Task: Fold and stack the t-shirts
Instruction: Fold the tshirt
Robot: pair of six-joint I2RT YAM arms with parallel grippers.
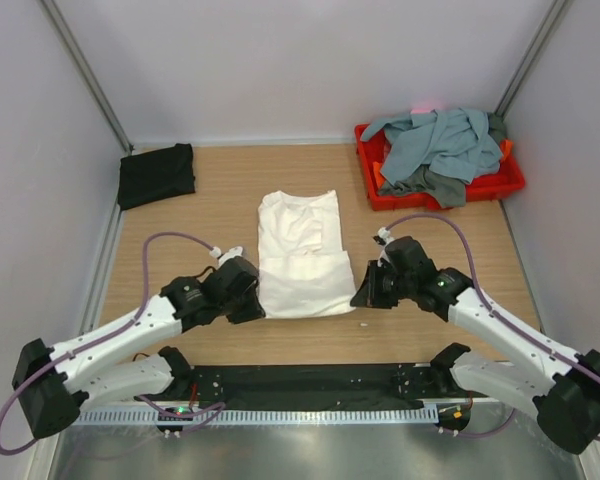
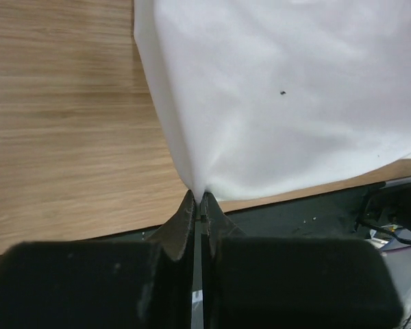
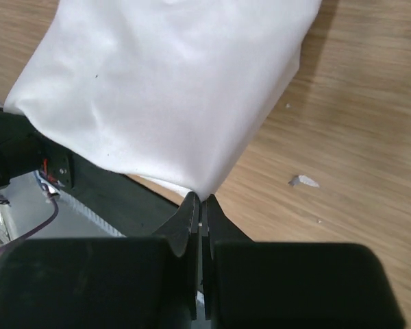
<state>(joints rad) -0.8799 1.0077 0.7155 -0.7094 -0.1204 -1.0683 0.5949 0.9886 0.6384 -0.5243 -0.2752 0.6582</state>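
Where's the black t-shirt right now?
Top view: the black t-shirt lies folded on the table, far left corner, well apart from the central white t-shirt.

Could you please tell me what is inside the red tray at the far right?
A crumpled grey-blue shirt fills the tray, spilling over its rim, with a dark grey shirt showing beneath it. The tray floor and anything under them are covered.

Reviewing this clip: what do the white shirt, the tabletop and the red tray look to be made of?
The white shirt looks like soft matte cloth, likely cotton: it creases and drapes in folds. The tabletop looks like wood or wood-look laminate, matte, with visible grain lines. The red tray is probably moulded plastic: smooth, uniformly coloured, with stiff straight walls.
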